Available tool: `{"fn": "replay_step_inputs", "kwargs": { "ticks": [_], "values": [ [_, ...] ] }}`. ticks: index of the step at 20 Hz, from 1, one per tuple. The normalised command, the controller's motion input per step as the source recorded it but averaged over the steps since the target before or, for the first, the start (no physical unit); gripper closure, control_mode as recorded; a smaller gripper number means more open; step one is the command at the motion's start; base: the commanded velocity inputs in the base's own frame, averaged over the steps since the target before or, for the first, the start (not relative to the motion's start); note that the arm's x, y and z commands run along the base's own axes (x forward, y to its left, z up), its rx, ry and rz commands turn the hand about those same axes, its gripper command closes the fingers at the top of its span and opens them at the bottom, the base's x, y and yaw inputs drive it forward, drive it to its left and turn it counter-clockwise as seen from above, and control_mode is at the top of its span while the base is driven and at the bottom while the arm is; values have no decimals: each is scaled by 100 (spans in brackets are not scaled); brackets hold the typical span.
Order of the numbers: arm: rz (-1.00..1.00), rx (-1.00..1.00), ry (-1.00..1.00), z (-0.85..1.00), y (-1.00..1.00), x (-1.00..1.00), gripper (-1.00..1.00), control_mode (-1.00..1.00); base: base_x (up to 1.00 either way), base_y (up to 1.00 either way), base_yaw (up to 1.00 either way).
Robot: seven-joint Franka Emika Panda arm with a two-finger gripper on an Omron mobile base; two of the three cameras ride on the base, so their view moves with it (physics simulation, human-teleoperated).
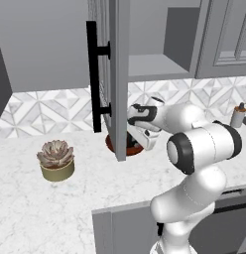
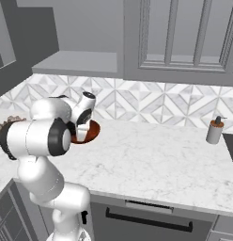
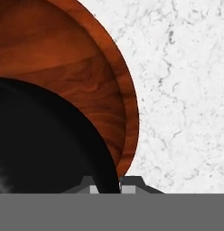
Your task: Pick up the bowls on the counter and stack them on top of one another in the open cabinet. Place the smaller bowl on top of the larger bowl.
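White marble counter (image 3: 186, 81): one brown bowl (image 3: 64, 58), one black bowl (image 3: 41, 144).

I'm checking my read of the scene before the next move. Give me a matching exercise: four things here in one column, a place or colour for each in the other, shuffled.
Things:
1. larger bowl
2. smaller bowl
3. succulent pot
4. soap dispenser

Descriptions:
A. glossy black, close under the hand camera
B. far right of the counter, by the backsplash
C. reddish-brown, wood-grained
D. on the counter left of the open cabinet door

Pairs: 1-C, 2-A, 3-D, 4-B
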Motion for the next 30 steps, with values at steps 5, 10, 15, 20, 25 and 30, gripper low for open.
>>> {"fn": "replay_step_inputs", "kwargs": {
  "ticks": [5,10,15,20,25,30],
  "values": [
    [0,0,-3,-15,-5,2,100,-100,0,0,0],
    [0,-1,-3,-31,0,16,100,-100,0,0,0],
    [0,-1,-11,-3,0,3,-100,-100,0,0,0],
    [0,0,-12,0,0,0,-100,-100,0,0,0],
    [0,2,-13,12,-21,-25,-100,-100,0,0,0],
    [0,11,-1,-5,-45,-28,-100,-100,0,0,0]
  ]
}}
